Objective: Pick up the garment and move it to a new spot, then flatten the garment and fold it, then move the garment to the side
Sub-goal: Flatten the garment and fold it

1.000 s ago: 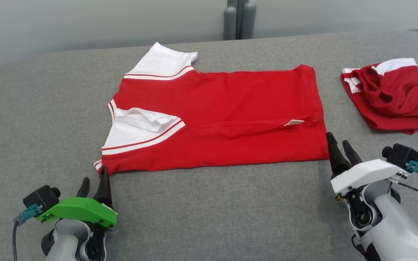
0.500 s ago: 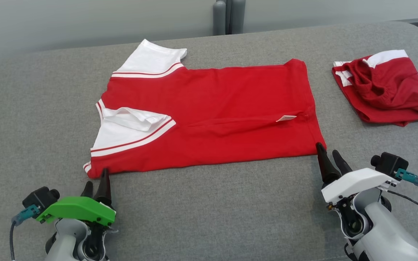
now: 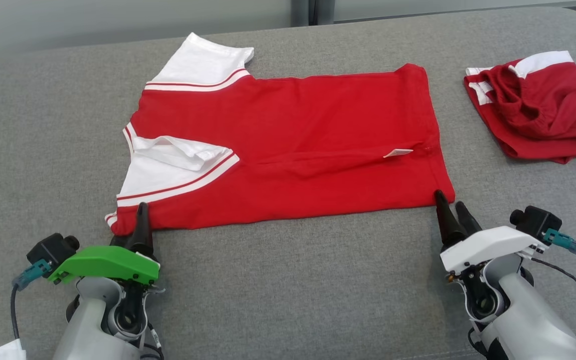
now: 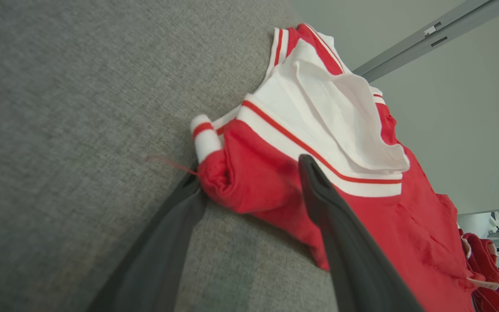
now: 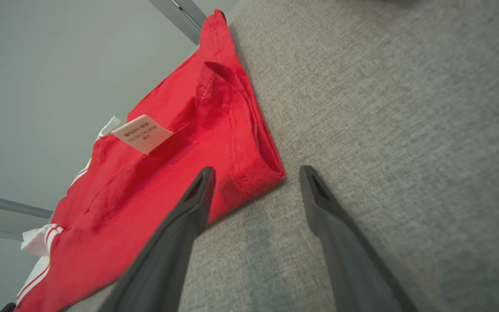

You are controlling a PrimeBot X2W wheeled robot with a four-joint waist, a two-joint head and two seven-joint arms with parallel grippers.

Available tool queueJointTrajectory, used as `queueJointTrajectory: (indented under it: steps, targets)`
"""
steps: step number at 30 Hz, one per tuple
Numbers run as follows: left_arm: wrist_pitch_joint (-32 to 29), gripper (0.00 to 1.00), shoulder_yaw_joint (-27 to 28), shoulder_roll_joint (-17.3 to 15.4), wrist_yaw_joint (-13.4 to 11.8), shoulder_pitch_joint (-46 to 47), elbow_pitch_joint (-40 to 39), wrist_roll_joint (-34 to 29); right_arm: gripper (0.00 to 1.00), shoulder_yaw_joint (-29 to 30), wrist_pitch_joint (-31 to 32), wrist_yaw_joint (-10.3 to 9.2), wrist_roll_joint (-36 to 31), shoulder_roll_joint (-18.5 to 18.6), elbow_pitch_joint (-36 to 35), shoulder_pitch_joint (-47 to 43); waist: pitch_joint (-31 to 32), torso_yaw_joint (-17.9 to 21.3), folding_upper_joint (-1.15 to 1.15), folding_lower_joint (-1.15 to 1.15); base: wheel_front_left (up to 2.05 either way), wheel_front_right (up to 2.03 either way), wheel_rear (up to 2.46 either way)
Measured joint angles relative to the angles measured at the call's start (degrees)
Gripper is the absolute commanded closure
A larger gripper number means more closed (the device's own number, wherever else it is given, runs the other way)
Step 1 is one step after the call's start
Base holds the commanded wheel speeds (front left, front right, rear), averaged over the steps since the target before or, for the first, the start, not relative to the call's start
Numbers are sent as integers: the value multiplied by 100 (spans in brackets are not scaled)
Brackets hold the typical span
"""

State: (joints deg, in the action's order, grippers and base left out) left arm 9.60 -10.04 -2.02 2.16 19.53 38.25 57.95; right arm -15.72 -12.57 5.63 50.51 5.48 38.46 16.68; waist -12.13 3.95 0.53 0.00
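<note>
The red shirt [image 3: 288, 145] lies flat in the middle of the grey counter [image 3: 293, 285], doubled along its length. Its white sleeves are at the robot's left and its hem at the right. One sleeve [image 3: 178, 175] is turned over onto the red cloth, and the other [image 3: 203, 62] points toward the far edge of the counter. A small white label [image 3: 398, 153] sticks out near the hem.

The shirt's near edge runs almost straight from left to right, and both sets of jaws are at its two ends. The left jaws are spread around the near left corner, which is bunched up a little. One finger [image 4: 163, 251] lies low on the counter beside the corner and the other finger [image 4: 345, 242] sits over the red cloth, neither pinching it. The right jaws are also spread at the near hem corner. One finger [image 5: 176, 242] is over the cloth and the other [image 5: 340, 242] is over bare counter just beside the corner.

Bare counter stretches along the whole near side of the shirt between the two arms, and a wide bare strip lies to the shirt's left. A crumpled pair of red shorts [image 3: 538, 117] with white stripes sits at the far right. It is well apart from the hem, with a clear gap between them.
</note>
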Motion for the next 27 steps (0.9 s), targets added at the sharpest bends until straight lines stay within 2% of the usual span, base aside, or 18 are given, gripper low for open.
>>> queueJointTrajectory:
  steps: [7,8,9,10,13,27]
  targets:
    - [79,0,-148,-1,3,178,13,186,0,-122,60,19,10,-12,143,325,-141,-81,0,0,0,0,0]
    - [89,6,-161,-2,13,192,18,190,22,-135,60,38,10,-11,160,339,-153,-93,0,0,0,0,0]
    - [112,26,-176,-1,23,196,19,192,55,-145,60,41,10,-10,175,360,-162,-102,0,0,0,0,0]
    - [120,51,-198,-2,36,198,20,200,65,-157,60,41,8,-9,190,393,-168,-108,0,0,0,0,0]
    - [164,100,-271,-7,64,212,34,240,100,-185,59,42,-1,-8,222,424,-176,-117,0,0,0,0,0]
    - [364,100,-299,8,296,70,-74,247,100,-25,0,113,367,-54,132,315,-1,-121,0,0,0,0,0]
